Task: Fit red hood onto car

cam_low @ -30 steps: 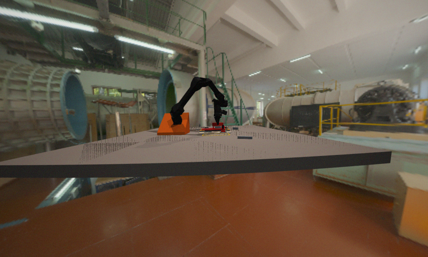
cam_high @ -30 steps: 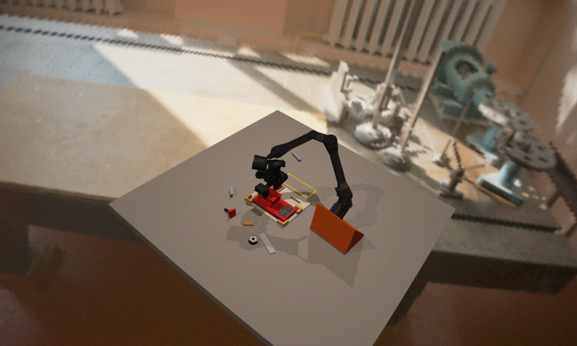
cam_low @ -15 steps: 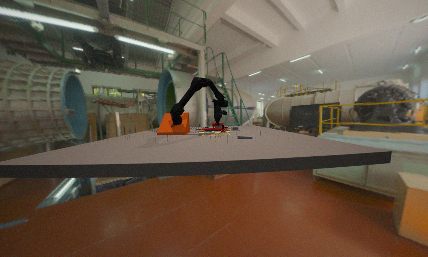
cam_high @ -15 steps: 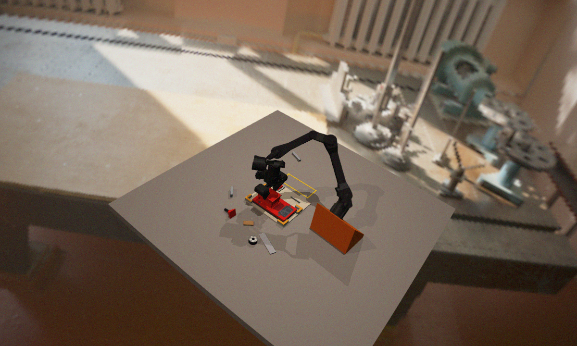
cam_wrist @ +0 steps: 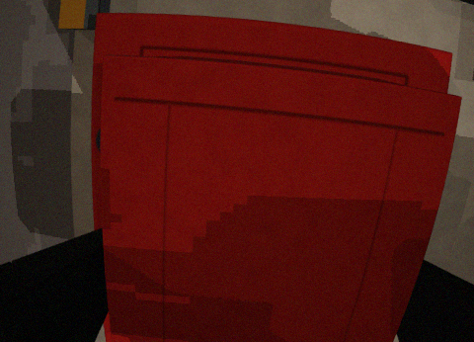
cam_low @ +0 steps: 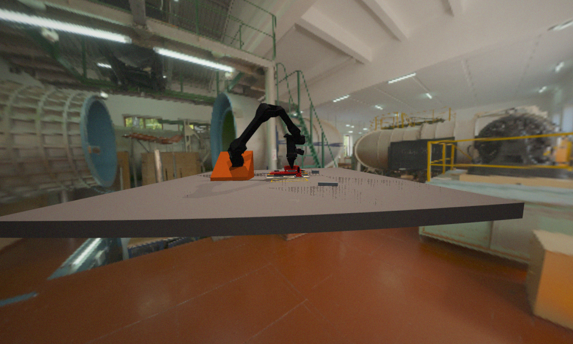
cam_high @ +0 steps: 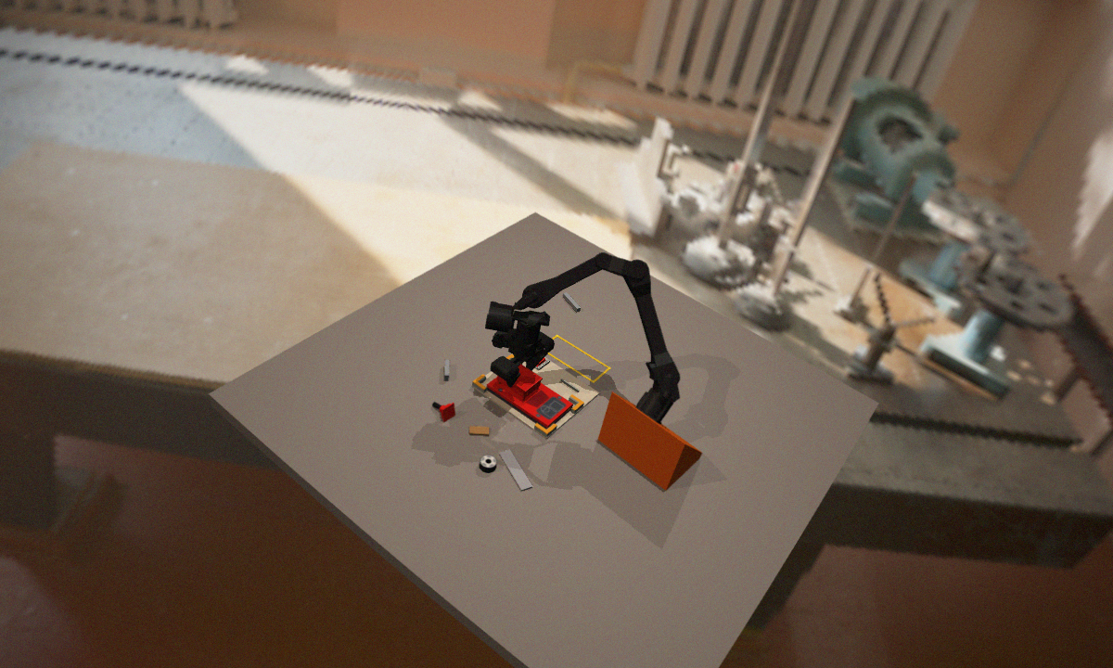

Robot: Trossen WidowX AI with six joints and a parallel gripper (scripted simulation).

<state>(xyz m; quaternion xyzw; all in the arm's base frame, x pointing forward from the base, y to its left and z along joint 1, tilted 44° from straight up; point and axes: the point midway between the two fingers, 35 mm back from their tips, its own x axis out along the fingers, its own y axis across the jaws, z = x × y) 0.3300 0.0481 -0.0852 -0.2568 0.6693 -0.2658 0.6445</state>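
Observation:
The red hood [cam_high: 526, 379] [cam_low: 291, 169] [cam_wrist: 276, 159] is between my gripper's fingers, flat roof up, over the rear part of the red car chassis [cam_high: 537, 404] [cam_low: 274, 173] [cam_wrist: 276, 32]. My gripper [cam_high: 525, 373] [cam_low: 291, 166] [cam_wrist: 260, 259] points down and is shut on the hood's two sides. In the wrist view the deck's edge shows beyond the hood's far edge, roughly parallel to it. The chassis sits in the jig, whose orange corner [cam_high: 546, 429] [cam_wrist: 73, 7] shows. The pegs, corner holes and engine block are hidden, and I cannot tell whether the hood rests flat on the deck.
An orange wedge [cam_high: 647, 440] [cam_low: 232, 167] stands by the arm's base. A yellow outline [cam_high: 582, 351] lies beside the jig. A red piece with a black stub [cam_high: 446, 410], a tan block [cam_high: 479, 430], a wheel [cam_high: 487, 464], a grey strip [cam_high: 516, 469] and small grey bars [cam_high: 446, 370] [cam_high: 572, 301] lie around.

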